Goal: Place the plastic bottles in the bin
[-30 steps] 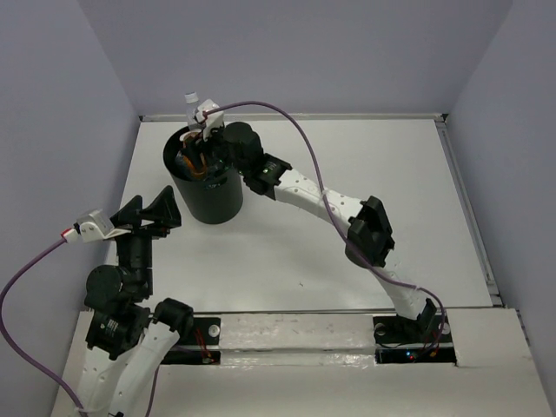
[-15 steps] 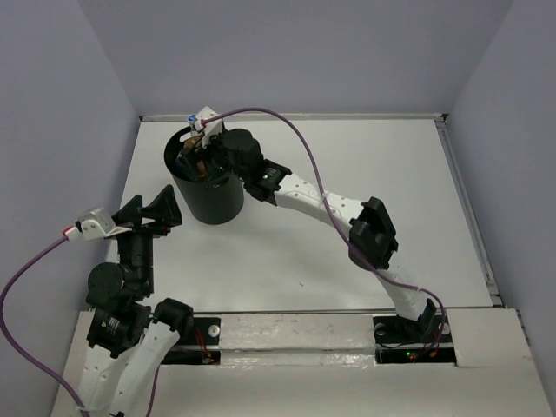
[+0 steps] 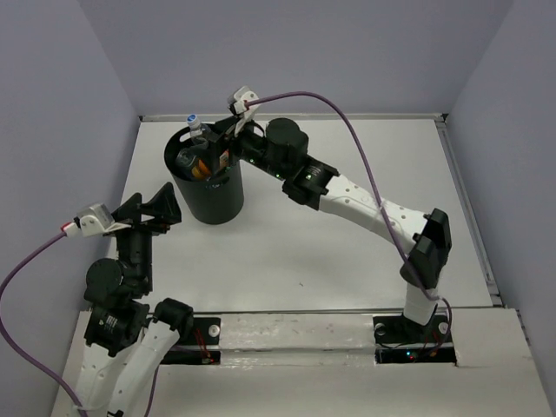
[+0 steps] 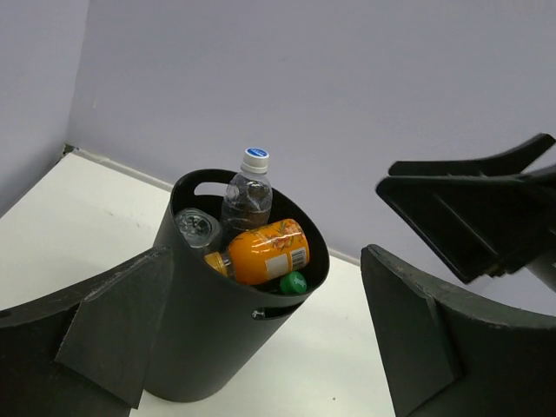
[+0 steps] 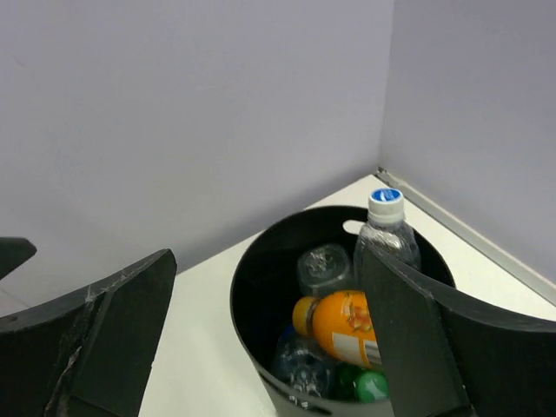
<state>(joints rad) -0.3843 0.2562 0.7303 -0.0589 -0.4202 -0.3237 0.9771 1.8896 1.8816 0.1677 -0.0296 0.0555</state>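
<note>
Several plastic bottles sit inside the tall black round plastic bin [image 3: 213,195], among them an orange one [image 4: 269,250] and a clear blue-capped one [image 3: 194,122] standing upright, cap above the rim. The right gripper [image 3: 224,146], over the bin mouth a second ago, has released and drawn back rightward; the left gripper [image 3: 149,210] hangs spread wide nearby

left arm [image 3: 130,300] is folded up tight over its own base, elbow tucked in, wrist raised. left gripper [image 3: 149,208] points forward and away from the base, jaws spread wide with nothing between them. right arm [image 3: 365,201] is stretched way out, elbow kinked out to the right, forearm reaching far back and across to the left. right gripper [image 3: 224,143] is roughly level, jaws wide apart too, gripping nothing.
</note>
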